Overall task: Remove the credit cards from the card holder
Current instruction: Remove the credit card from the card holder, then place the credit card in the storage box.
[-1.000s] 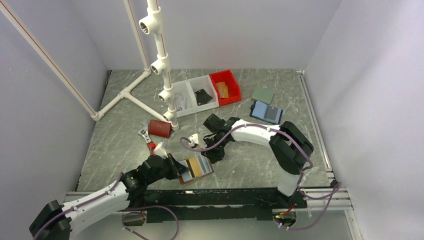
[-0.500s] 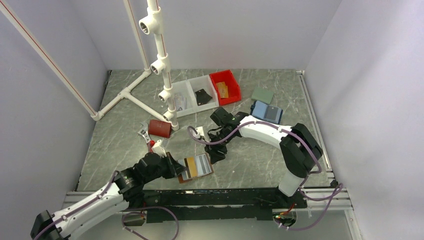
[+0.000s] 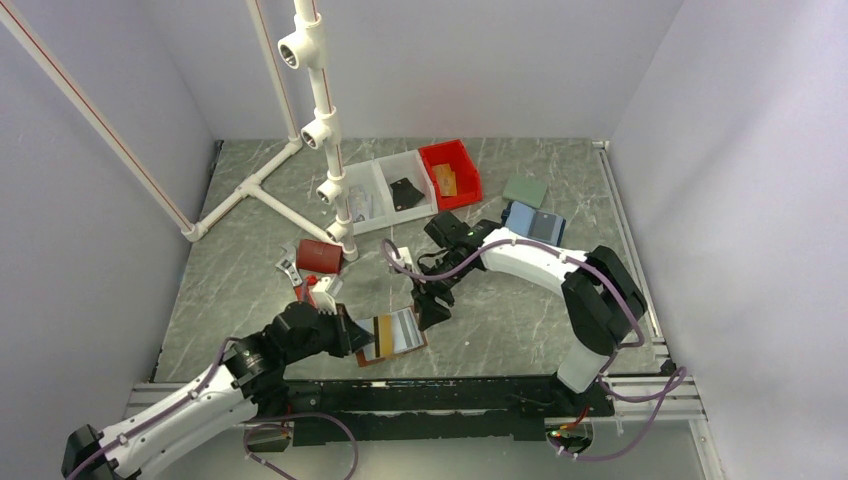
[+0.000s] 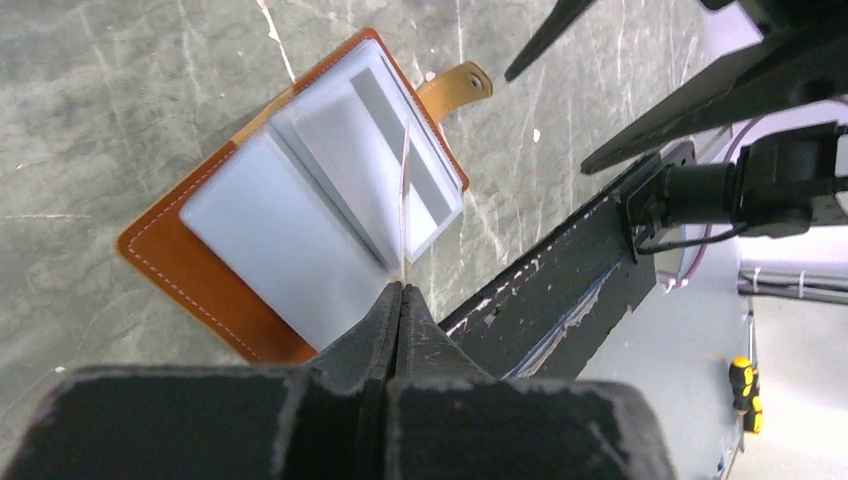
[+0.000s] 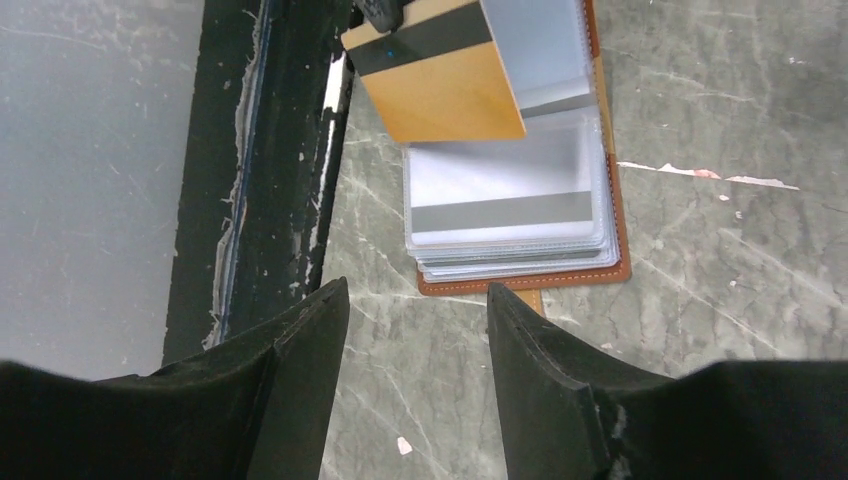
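Observation:
The brown card holder [image 3: 402, 345] lies open near the table's front edge, its clear sleeves facing up [image 4: 250, 230] [image 5: 520, 275]. My left gripper [image 3: 352, 335] [image 4: 400, 288] is shut on a corner of a tan credit card with a black stripe [image 5: 440, 75], held tilted up over the holder; it shows edge-on in the left wrist view [image 4: 404, 190]. A pale grey card with a dark stripe [image 5: 500, 190] sits in the top sleeve. My right gripper [image 3: 432, 308] [image 5: 415, 295] hovers open just beyond the holder's strap edge, nothing between its fingers.
A red bin [image 3: 450, 172] and clear bins [image 3: 385, 190] stand at the back by a white pipe frame [image 3: 320, 120]. A dark red box [image 3: 320, 257] and a metal tool [image 3: 290, 272] lie left. A blue case [image 3: 533, 224] and green pad [image 3: 525, 190] lie right. The black front rail [image 3: 450, 395] runs close in front of the holder.
My right gripper's jaws have spread apart and its arm has risen slightly. My left gripper keeps its hold on the tan card, lifted a little.

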Controlling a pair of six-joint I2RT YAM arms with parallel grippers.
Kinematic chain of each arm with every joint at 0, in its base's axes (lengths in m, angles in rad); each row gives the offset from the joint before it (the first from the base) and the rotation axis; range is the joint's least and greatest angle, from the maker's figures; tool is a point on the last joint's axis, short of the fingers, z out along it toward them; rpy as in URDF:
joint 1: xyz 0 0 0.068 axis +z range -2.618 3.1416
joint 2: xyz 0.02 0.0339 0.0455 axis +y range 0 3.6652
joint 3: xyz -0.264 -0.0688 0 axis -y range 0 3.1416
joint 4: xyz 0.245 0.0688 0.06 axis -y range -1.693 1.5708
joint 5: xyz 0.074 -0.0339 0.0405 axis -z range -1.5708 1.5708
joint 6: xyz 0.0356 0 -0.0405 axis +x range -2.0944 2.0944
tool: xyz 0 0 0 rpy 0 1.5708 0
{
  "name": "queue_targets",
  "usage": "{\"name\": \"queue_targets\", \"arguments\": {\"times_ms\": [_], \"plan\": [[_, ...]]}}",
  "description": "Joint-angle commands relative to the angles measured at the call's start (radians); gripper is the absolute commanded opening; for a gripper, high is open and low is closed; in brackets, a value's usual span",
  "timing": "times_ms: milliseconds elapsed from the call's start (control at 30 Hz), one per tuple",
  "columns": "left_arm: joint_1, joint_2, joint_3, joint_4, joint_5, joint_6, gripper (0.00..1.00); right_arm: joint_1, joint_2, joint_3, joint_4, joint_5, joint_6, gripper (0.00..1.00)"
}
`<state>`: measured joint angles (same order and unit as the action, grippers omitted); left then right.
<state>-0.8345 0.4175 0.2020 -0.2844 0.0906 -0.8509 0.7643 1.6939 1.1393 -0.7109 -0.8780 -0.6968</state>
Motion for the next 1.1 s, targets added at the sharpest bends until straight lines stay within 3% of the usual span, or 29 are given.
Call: {"name": "queue_targets", "arguments": {"times_ms": [0, 467, 700, 833, 1067], "plan": [[0.003, 0.064, 0.049, 0.128, 0.083, 0.080, 0.00, -0.033, -0.054, 0.036, 0.000, -0.102, 0.012, 0.57], [0.003, 0.351, 0.063, 0.492, 0.226, 0.112, 0.00, -0.041, -0.002, -0.008, 0.143, -0.128, 0.167, 0.64], [0.002, 0.418, 0.078, 0.556, 0.270, 0.118, 0.00, -0.040, 0.026, -0.002, 0.135, -0.173, 0.166, 0.62], [0.003, 0.415, 0.078, 0.561, 0.269, 0.121, 0.00, -0.040, 0.037, -0.002, 0.116, -0.217, 0.142, 0.55], [0.003, 0.387, 0.081, 0.520, 0.245, 0.126, 0.00, -0.039, 0.052, 0.030, 0.021, -0.291, 0.056, 0.28]]}}
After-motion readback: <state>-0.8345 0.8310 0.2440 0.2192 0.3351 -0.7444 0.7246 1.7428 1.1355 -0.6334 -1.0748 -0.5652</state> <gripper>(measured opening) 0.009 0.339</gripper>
